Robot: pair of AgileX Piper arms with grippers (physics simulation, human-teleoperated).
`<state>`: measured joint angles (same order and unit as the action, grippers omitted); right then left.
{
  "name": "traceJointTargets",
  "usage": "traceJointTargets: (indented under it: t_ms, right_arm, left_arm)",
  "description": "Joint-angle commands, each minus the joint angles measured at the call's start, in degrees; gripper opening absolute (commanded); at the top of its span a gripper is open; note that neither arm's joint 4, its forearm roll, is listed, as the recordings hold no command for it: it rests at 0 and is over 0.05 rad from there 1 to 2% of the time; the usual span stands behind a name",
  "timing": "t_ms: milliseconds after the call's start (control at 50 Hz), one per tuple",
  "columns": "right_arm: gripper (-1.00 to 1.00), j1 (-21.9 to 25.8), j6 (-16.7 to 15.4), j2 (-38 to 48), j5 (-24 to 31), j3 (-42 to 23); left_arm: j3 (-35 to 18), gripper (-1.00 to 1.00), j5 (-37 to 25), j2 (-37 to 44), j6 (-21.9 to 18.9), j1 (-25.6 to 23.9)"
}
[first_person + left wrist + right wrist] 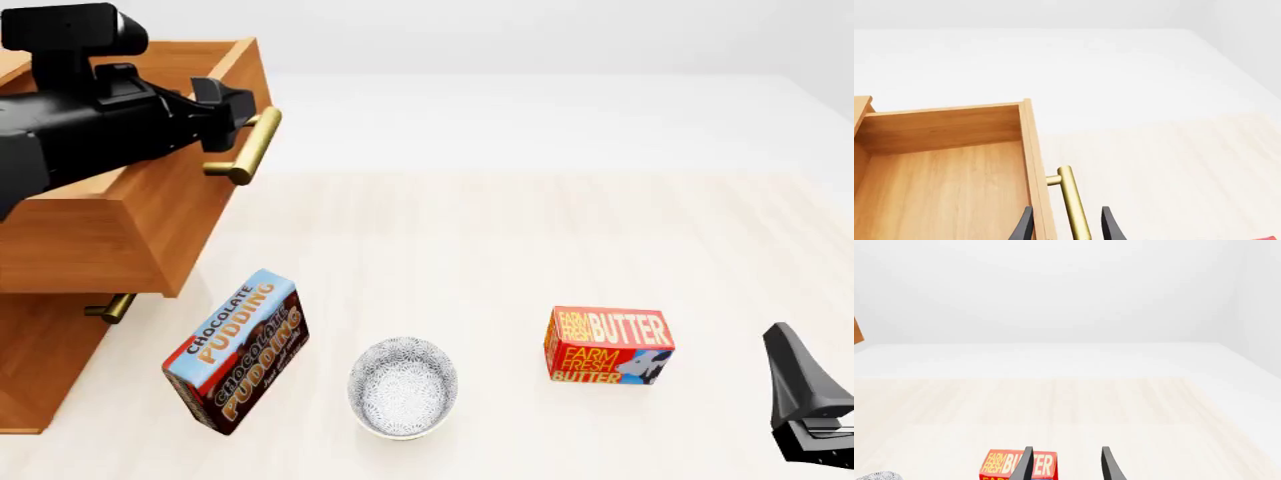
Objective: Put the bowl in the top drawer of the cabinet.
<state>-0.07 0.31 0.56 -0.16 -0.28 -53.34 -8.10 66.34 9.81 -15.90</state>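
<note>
White speckled bowl (403, 387) (upright), apparently empty, near butter box (609, 346)

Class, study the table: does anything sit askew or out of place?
Yes. The chocolate pudding box lies turned at an angle beside the bowl, and the butter box sits flat. The top drawer is pulled out.
</note>
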Motion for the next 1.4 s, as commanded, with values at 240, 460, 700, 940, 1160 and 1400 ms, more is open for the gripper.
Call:
traceJointTargets:
  t_ms: [240,460,700,940,1160,1400]
  right_arm:
    - [1.0,0.01,0.01,0.0,0.0,0.0]
    - [1.0,0.01,0.02,-0.02,0.0,0.0]
    - [1.0,0.0,-0.01,0.01,0.0,0.0]
    - [1.0,0.01,0.0,-0.01,0.0,0.0]
    - [1.0,0.0,0.0,0.0,0.0,0.0]
    - [1.0,-0.02,0.01,-0.01,0.0,0.0]
  left_arm:
    - [5.43,1.0,-0.74,0.12,-4.97,-4.25]
    - [5.13,1.0,-0.21,0.91,-5.17,-5.63]
    - [5.1,1.0,0.25,1.57,-4.68,-6.89]
    - [4.37,1.0,-1.7,-1.69,-5.04,-7.02]
    - [4.34,1.0,-4.12,-5.73,-5.27,-6.21]
    - [3.99,1.0,-6.94,-9.89,-5.79,-6.18]
